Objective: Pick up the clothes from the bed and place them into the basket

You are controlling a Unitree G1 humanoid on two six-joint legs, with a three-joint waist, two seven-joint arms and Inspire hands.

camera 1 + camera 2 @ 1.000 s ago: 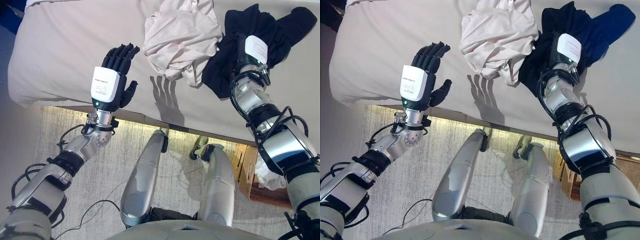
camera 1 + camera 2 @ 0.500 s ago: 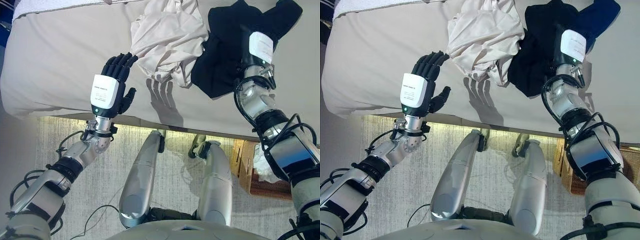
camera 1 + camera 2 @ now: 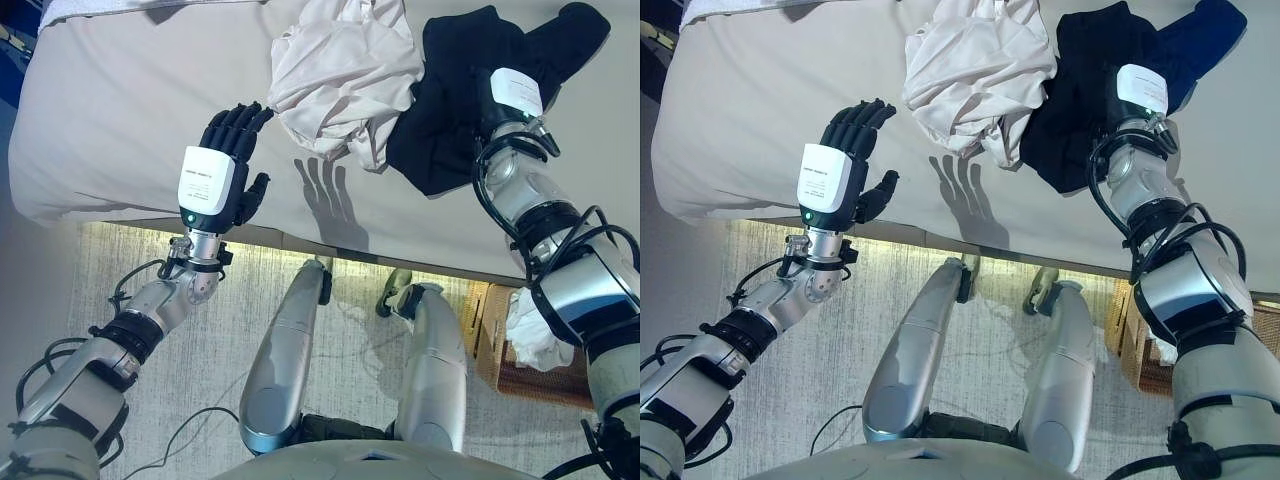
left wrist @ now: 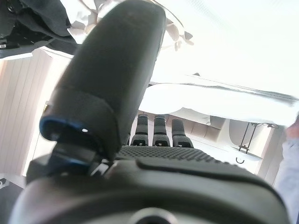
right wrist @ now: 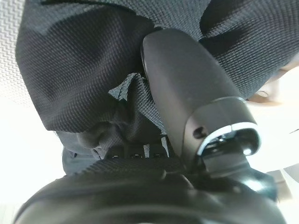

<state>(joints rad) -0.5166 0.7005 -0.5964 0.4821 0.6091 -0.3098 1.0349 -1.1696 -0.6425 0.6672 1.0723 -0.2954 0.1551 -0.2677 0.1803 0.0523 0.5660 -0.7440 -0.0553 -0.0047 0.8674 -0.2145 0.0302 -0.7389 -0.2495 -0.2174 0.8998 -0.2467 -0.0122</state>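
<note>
So the right hand (image 3: 505, 100) is buried in the crumpled black garment (image 3: 470, 60) on the beige-sheeted bed (image 3: 120, 110), and the wrist view shows the thumb pressed into the dark knit with cloth bunched up between thumb and fingers (image 5: 140, 151). To me that's fingers still open on the fabric. Compared with a second ago, the black piece lies a bit flatter around that hand, though honestly most of the difference is the head camera shifting, so I wouldn't call it a lift yet. The garment is touching the mattress, not in the air.

The left hand (image 3: 215, 170) has eased in toward the rumpled white cloth pile (image 3: 340, 70) over the last second. Its fingers are straight and apart, tips just short of the pile's near edge, holding nothing.

The woven wicker basket (image 3: 530, 365) sits on the floor at the robot's right, below the bed edge, with something white already inside. My guess: next is gripping and hauling the black garment off and down to the basket.
</note>
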